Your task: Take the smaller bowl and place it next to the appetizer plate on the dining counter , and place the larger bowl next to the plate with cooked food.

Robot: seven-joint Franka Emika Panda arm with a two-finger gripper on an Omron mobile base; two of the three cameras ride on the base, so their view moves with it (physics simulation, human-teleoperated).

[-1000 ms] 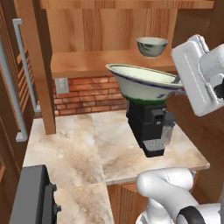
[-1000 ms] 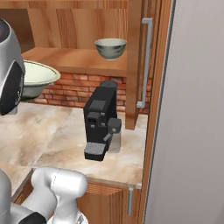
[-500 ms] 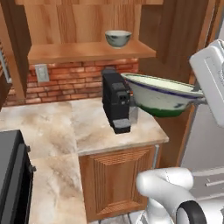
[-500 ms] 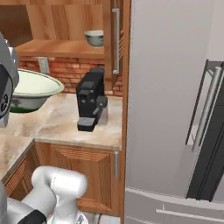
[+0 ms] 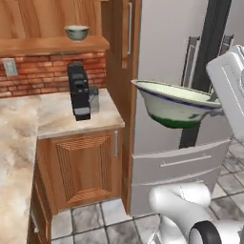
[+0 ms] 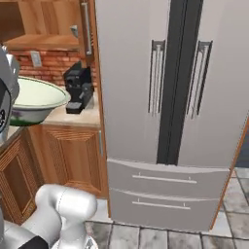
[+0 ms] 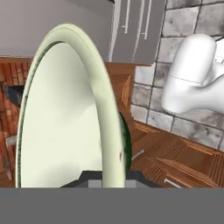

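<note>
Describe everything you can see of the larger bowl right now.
The larger bowl is wide and flaring, cream ceramic by its look, with a thin dark blue rim and a green band at its base. It is empty, carried roughly level in mid-air before the fridge, touching no surface. The gripper has its jaws shut on the rim.

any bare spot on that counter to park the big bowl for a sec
Yes: the marble counter is bare left of the black coffee machine, out to the brick wall. The corner right of the machine is tight. The gripper holds the larger bowl out by the fridge.
</note>
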